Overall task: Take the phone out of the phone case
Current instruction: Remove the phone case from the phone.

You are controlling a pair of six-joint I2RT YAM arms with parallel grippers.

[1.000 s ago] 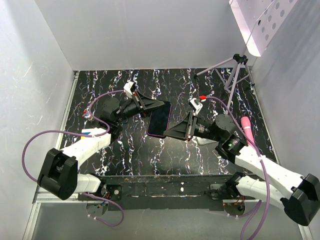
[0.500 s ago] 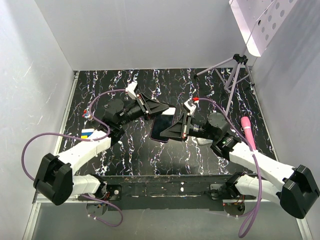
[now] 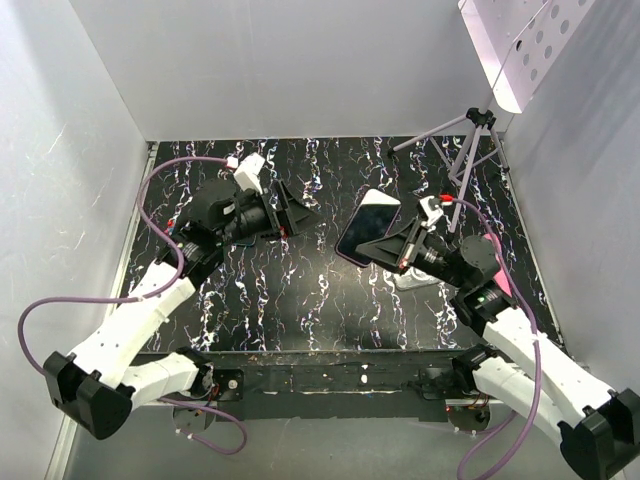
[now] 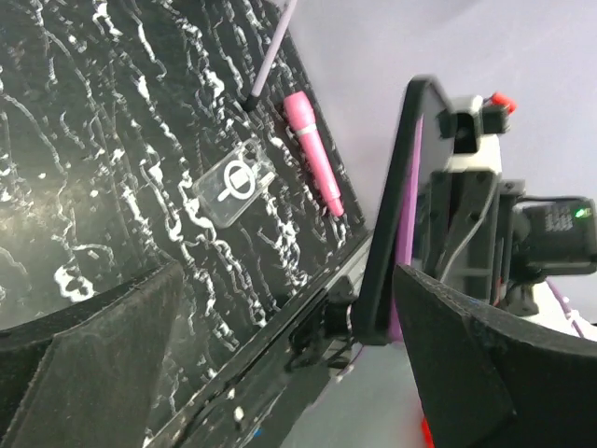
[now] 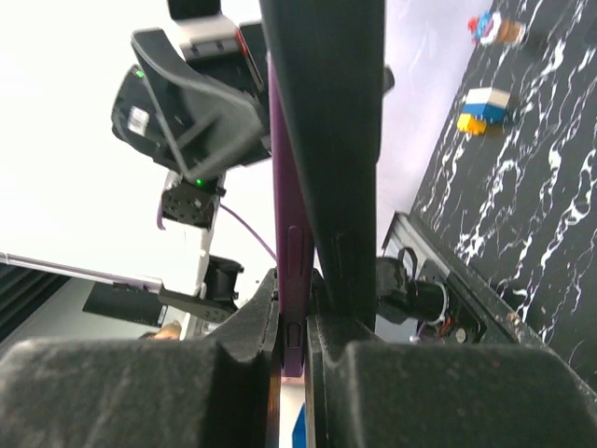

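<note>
The phone [image 3: 372,222], glossy dark with a magenta-purple rim, hangs tilted above the right half of the marbled table. My right gripper [image 3: 386,246] is shut on its lower end. In the right wrist view the fingers [image 5: 233,364] clamp the purple edge of the phone [image 5: 287,252], and the black phone case [image 5: 326,112] lies along its side, ending just above one finger. My left gripper [image 3: 308,214] is open, to the left of the phone and apart from it. Its wrist view shows the phone case [image 4: 387,215] edge-on with the phone's purple rim [image 4: 411,187] beside it.
A pink marker [image 3: 492,262] and a clear plate with a logo [image 4: 233,182] lie under the right arm. A tripod [image 3: 470,140] stands at the back right under a white perforated panel [image 3: 520,50]. Small coloured blocks [image 5: 485,107] sit on the left. White walls enclose the table.
My left gripper has opened and drawn back to the left, off the phone. My right gripper has shut on the phone and carried it to the right.
</note>
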